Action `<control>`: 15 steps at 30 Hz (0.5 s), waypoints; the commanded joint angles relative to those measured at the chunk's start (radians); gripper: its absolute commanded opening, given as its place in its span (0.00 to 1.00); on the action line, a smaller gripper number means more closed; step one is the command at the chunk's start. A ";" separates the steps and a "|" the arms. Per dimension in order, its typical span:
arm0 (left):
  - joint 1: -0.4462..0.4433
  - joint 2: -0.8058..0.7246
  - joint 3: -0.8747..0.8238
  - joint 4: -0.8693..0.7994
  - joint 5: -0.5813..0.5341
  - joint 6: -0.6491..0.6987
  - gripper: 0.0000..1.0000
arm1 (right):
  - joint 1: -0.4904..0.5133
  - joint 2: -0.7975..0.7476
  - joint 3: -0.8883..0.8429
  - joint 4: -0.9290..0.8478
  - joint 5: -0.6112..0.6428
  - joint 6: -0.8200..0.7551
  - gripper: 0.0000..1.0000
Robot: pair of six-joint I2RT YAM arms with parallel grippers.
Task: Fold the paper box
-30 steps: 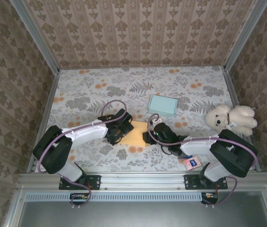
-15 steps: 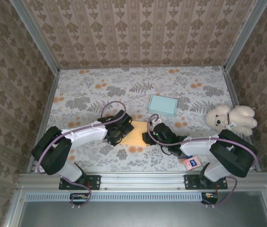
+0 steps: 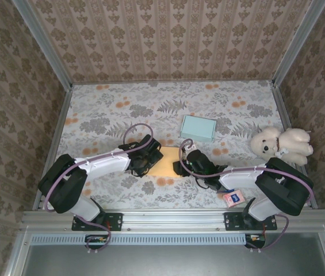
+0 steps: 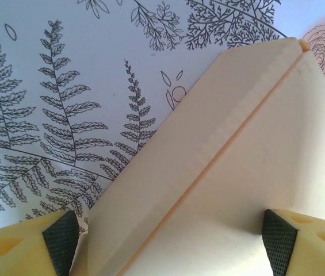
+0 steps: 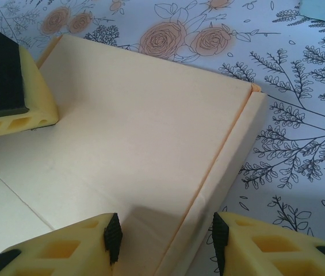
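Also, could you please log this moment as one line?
step: folding | paper box: partly folded | left gripper: open over one flap | right gripper: open around side wall

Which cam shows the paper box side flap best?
Right wrist: the paper box is close up, its side flap sharp along the right edge. Left wrist shows one creased corner. Top external, a small, partly covered tan patch.

A flat cream paper box lay mid-desk, toward the near edge. The left jaws straddled its left flap, the right jaws its right flap. Behind it, slightly right, sat a pale blue rectangular box. A white plush bear lay far right, with a small pink card before it.
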 commanded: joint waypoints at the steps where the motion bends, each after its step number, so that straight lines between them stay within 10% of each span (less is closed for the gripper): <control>1: -0.011 0.014 -0.038 -0.034 0.012 -0.037 0.83 | 0.018 0.003 -0.017 -0.038 -0.039 -0.002 0.49; 15: -0.003 0.016 -0.057 -0.053 -0.014 -0.042 0.81 | 0.031 -0.080 -0.050 -0.051 -0.002 0.012 0.49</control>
